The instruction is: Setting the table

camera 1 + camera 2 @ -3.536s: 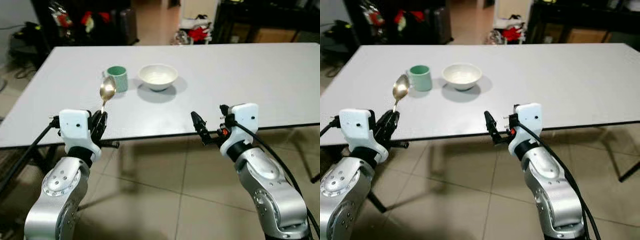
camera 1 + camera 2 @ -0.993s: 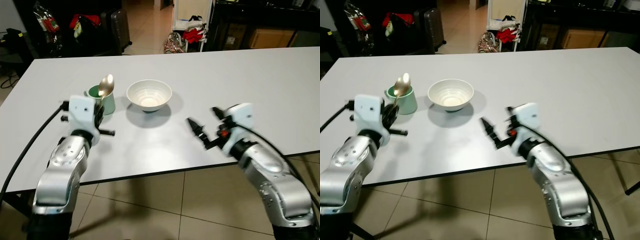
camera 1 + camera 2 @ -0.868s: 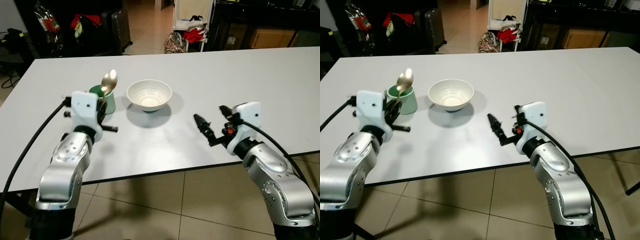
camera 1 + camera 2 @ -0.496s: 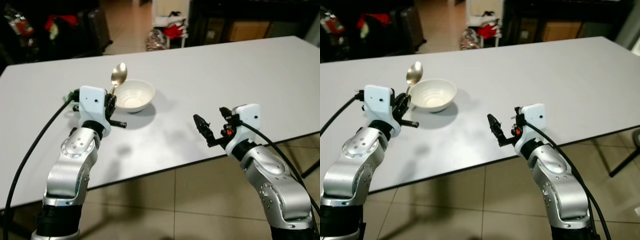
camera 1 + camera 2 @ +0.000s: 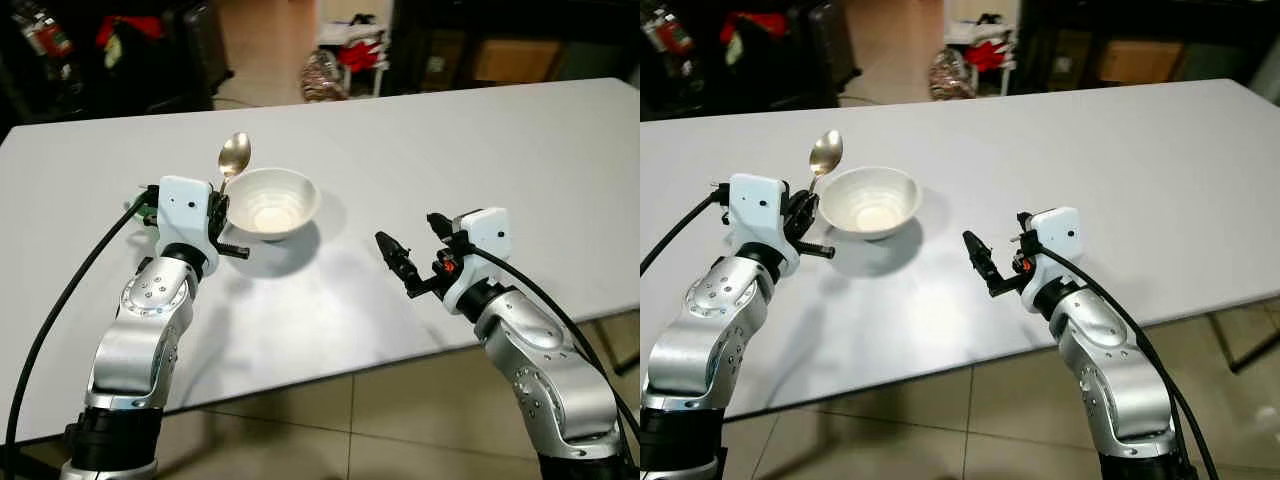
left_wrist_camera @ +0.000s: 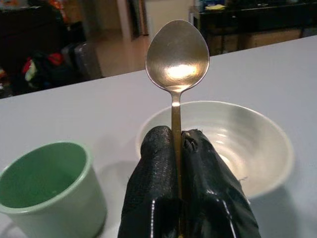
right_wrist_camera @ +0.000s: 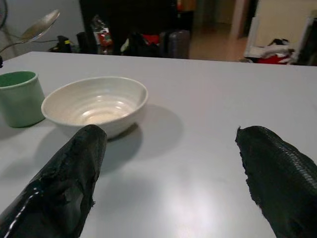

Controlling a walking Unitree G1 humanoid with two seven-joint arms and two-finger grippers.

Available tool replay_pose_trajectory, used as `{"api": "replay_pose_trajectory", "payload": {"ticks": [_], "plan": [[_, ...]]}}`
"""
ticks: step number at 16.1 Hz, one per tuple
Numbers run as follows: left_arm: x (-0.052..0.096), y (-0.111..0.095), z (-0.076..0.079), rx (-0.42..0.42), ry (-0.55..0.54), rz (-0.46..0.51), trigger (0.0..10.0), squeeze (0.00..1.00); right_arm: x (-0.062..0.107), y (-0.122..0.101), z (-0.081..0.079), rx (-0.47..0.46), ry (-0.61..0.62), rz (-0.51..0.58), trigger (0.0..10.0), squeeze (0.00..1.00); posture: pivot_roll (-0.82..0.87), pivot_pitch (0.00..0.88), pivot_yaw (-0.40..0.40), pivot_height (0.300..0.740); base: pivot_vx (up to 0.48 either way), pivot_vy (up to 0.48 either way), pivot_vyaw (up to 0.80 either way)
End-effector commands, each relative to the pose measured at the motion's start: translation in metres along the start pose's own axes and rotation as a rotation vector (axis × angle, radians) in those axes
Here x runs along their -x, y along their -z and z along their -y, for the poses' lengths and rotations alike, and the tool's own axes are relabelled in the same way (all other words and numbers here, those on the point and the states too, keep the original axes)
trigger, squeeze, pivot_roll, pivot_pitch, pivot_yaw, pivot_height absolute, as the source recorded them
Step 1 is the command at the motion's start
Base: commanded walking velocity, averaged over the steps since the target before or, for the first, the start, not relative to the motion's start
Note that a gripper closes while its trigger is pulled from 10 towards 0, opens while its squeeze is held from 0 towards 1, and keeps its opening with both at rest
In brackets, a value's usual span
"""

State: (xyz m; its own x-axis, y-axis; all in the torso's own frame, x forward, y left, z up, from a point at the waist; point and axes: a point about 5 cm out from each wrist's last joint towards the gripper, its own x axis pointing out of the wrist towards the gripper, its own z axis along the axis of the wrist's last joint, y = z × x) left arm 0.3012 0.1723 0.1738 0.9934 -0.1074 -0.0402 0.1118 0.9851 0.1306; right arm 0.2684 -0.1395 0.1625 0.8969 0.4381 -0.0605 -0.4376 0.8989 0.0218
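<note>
Spoon (image 6: 177,64) upright, pinched in left gripper (image 5: 216,212) just beside bowl (image 5: 270,204); right gripper (image 5: 402,266) spread, farther away.

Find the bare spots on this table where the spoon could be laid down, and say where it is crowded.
The table is bare right of the bowl, out to its far and right edges, and along the near edge between the two arms. It is crowded on the left: cup, bowl, and the left hand gripping the spoon sit close together. The right hand hovers open over bare tabletop.
</note>
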Motion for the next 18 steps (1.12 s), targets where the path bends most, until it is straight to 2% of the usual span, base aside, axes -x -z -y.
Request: {"api": "replay_pose_trajectory", "payload": {"ticks": [1, 3, 6, 8, 10, 13, 16, 17, 18], "plan": [[0.0, -0.004, -0.003, -0.008, -0.015, 0.022, 10.0, 0.0, 0.0, -0.005, 0.0, -0.003, -0.012, 0.017, 10.0, 0.0, -0.02, 0.0, 0.011, 0.74, 0.386, 0.0, -0.79], [0.0, -0.004, -0.003, -0.011, -0.012, 0.023, 10.0, 0.0, 0.0, -0.005, -0.001, -0.005, -0.018, 0.016, 10.0, 0.0, -0.02, 0.0, 0.01, 0.74, 0.384, 0.0, -0.8], [0.0, -0.003, -0.004, -0.019, -0.005, 0.013, 10.0, 0.0, 0.001, -0.005, -0.003, 0.012, -0.045, 0.015, 10.0, 0.0, -0.01, 0.0, 0.011, 0.74, 0.363, 0.0, 0.0], [0.001, 0.0, -0.006, -0.012, -0.014, -0.01, 10.0, 0.0, 0.002, -0.005, -0.005, 0.041, -0.088, -0.007, 10.0, 0.0, -0.01, 0.0, 0.013, 0.74, 0.0, 0.0, 0.0], [0.001, 0.003, -0.006, -0.049, -0.013, -0.045, 10.0, 0.0, 0.004, -0.004, -0.006, 0.063, -0.124, -0.024, 10.0, 0.0, -0.01, 0.0, 0.016, 0.74, 0.0, 0.0, 0.0], [0.005, 0.007, -0.013, -0.102, -0.017, -0.13, 10.0, 0.0, 0.009, -0.004, -0.01, 0.113, -0.237, -0.064, 10.0, 0.0, -0.01, 0.0, 0.019, 0.74, 0.0, 0.0, 0.0], [0.008, 0.005, -0.017, -0.127, -0.012, -0.162, 10.0, 0.0, 0.012, -0.004, -0.012, 0.13, -0.289, -0.086, 10.0, 0.0, -0.01, 0.0, 0.022, 0.74, 0.0, 0.0, 0.0], [0.013, 0.004, -0.02, -0.154, 0.014, -0.243, 10.0, 0.0, 0.015, -0.004, -0.013, 0.142, -0.345, -0.11, 10.0, 0.0, 0.0, 0.0, 0.023, 0.74, 0.0, 0.0, 0.0], [0.015, 0.004, -0.02, -0.164, 0.039, -0.283, 10.0, 0.0, 0.016, -0.003, -0.014, 0.147, -0.37, -0.123, 10.0, 0.0, 0.0, 0.0, 0.023, 0.74, 0.0, 0.0, 0.0]]}}
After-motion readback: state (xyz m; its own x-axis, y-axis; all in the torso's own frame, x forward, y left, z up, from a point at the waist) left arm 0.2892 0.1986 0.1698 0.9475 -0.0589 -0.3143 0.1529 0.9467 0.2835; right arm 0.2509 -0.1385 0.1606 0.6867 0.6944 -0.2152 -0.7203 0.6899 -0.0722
